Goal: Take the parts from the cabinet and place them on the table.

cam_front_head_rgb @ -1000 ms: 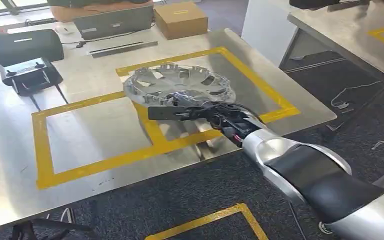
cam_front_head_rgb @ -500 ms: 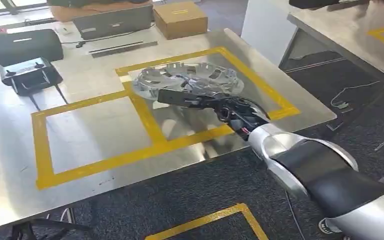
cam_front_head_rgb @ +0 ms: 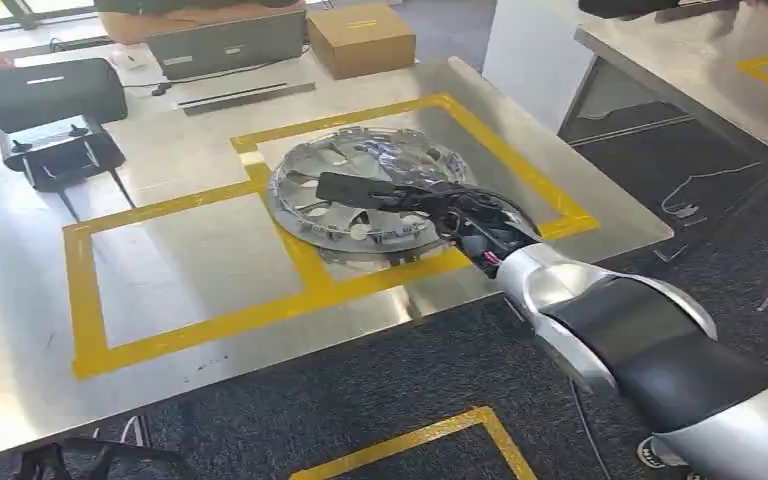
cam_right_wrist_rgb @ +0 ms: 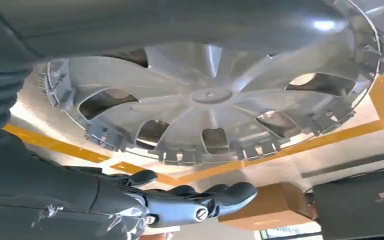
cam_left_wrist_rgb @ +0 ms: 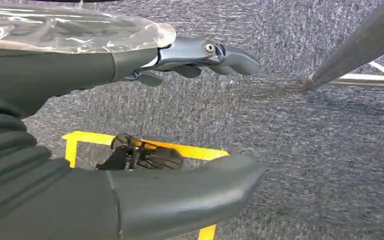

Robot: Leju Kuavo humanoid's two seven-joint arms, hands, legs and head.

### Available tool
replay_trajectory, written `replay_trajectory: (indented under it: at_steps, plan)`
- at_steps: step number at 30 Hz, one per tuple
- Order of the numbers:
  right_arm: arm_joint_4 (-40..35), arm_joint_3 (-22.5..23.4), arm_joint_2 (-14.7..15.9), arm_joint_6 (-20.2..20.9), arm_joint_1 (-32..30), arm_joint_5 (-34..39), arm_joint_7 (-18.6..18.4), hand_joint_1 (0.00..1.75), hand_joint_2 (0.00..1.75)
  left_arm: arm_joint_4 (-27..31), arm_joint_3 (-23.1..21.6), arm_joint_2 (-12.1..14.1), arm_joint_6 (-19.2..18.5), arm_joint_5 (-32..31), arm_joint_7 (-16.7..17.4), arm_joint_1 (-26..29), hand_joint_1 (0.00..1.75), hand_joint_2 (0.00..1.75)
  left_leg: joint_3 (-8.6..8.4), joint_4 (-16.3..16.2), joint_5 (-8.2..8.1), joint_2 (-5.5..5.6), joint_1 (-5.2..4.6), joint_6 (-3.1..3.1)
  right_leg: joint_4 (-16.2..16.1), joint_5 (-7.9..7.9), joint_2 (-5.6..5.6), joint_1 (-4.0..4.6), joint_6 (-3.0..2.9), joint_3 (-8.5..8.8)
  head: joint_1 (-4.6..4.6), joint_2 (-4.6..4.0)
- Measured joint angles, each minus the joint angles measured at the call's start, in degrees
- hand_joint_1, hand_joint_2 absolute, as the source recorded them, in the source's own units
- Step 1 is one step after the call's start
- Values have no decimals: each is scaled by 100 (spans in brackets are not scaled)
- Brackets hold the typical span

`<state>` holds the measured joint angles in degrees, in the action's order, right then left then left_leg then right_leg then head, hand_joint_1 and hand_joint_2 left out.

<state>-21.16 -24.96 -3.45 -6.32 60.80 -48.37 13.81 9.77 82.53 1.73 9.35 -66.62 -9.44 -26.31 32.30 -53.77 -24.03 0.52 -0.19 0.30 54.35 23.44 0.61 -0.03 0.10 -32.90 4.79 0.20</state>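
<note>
Head view: hubcap (cam_front_head_rgb: pixel 360 195) overlaps yellow tape (cam_front_head_rgb: pixel 305 262).

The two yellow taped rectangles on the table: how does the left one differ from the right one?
1. The right rectangle has the silver hubcap over it, under the open right hand; the left rectangle shows bare metal inside.
2. The right rectangle lies farther from the robot; the left rectangle lies nearer.
Both are yellow tape on the same steel table and share one side, which the hubcap's rim overlaps.
</note>
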Motion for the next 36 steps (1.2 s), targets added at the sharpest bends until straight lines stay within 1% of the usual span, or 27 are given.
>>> replay_trajectory:
  at_steps: [6, 11, 26, 28, 29, 31, 32, 33, 34, 36]
  plan:
    - [17, 35, 4, -33, 5, 4, -2, 0, 0, 0, 0, -2, 28, -15, 0, -1, 0, 0, 0, 0, 0, 0, 0, 0, 0, 0, 0, -1, 0, 0, 2, -2]
    - [39, 87, 26, 157, 8, 184, -9, 0, 0, 0, 0, -2, 28, -26, 0, -2, 0, 0, 0, 0, 0, 0, 0, 0, 0, 0, 0, -1, 0, 0, 2, 0]
    - [46, 184, 68, 192, 14, 210, 0, 0, 0, 0, 0, -2, 26, -26, 0, -2, 0, 0, -1, 0, 0, 0, 0, 0, 0, 0, 0, -1, 0, 0, 2, 0]
    - [48, 201, 72, 249, 15, 340, 17, 0, 0, 0, 0, -2, 28, -26, 0, -2, 0, 0, -1, 0, 0, 0, 0, 0, 0, 0, 0, -1, 0, 0, 2, 0]
    - [48, 220, 74, 310, 16, 478, 46, 0, 0, 0, 0, -2, 28, -26, 0, -2, 0, 0, -1, 0, 0, 0, 0, 0, 0, 0, 1, -1, 0, 0, 2, -2]
    - [48, 339, 81, 490, 24, 978, 188, 0, 0, 0, 0, -2, 31, -26, 0, -2, 0, 0, -1, -1, 0, 0, 0, 0, 0, 0, 0, -1, 0, 0, 0, 0]
    - [48, 411, 90, 694, 37, 1285, 313, 0, 0, 2, 0, -2, 44, -28, 4, -1, 0, 0, -1, -1, 0, 0, 0, 0, 0, 0, 0, -1, 0, 0, 2, 0]
    - [48, 507, 101, 1007, 61, 1766, 492, 0, 0, 0, 0, 0, 70, -44, 59, -1, 0, 0, -1, -1, 0, 0, 0, 0, 0, 0, 0, -1, 0, 0, 2, 0]
    - [48, 653, 107, 1404, 95, 2232, 660, 0, 0, 2, 0, 0, 111, -72, 126, -1, 0, 0, -1, -1, 0, 0, 0, 0, 0, -1, 1, -2, 1, 0, 0, 0]
    - [41, 923, 118, 2147, 172, 2973, 883, 0, 0, 0, 0, 7, 129, -94, 217, 0, 0, 0, -1, -1, 0, 0, 0, 0, 0, -1, 1, -2, 1, 1, 2, 0]
